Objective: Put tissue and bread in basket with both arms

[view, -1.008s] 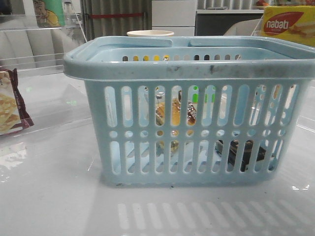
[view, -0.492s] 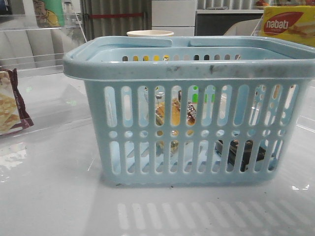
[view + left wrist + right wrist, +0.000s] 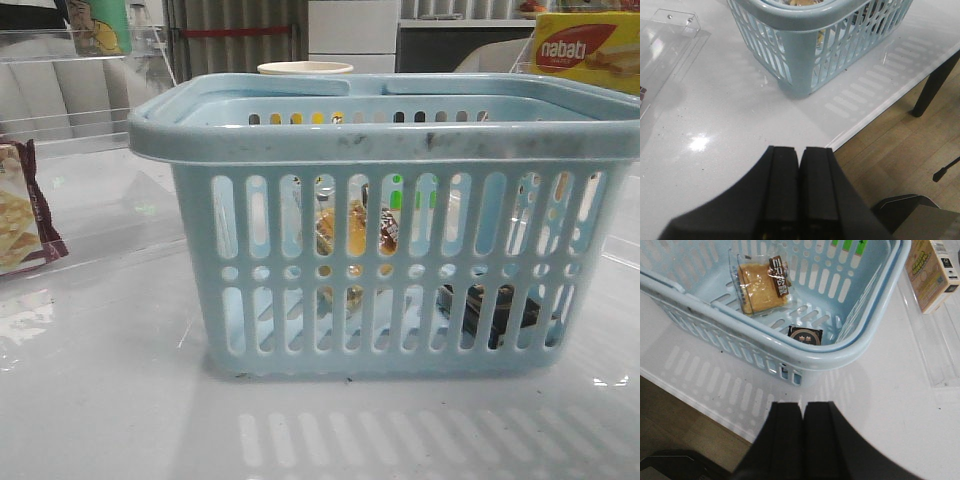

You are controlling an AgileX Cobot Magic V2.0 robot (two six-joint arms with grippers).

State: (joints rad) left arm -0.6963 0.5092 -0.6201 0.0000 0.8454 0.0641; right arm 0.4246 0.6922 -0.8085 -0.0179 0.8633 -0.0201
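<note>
Where the wrist views begin, both grippers are seen with fingers pressed together and nothing between them: the left gripper (image 3: 799,190) is held above the table (image 3: 730,130) just off one corner of the basket (image 3: 805,55), and the right gripper (image 3: 803,440) is held over the table edge beside another corner of the basket (image 3: 840,357). Wooden floor and a dark table leg (image 3: 935,85) are seen past the table edge.

Inside the basket (image 3: 390,140) the tissue is lying on the floor and the bread is propped up, leaning. The tissue (image 3: 806,335) is tucked against the near wall by the right gripper's corner, its printed face turned up; in the front view it shows low on the right behind the slots (image 3: 495,310). The bread (image 3: 761,286) is placed further in, well apart from the tissue, its long axis tilted relative to the basket's walls and its dark label strip laid along one end.

The table is white and glossy, so that the slots are mirrored in it. To the left a snack bag (image 3: 25,210) is seen on a clear tray; behind the basket a pale cup rim (image 3: 305,68) is visible, and at far right a yellow box (image 3: 585,50)
</note>
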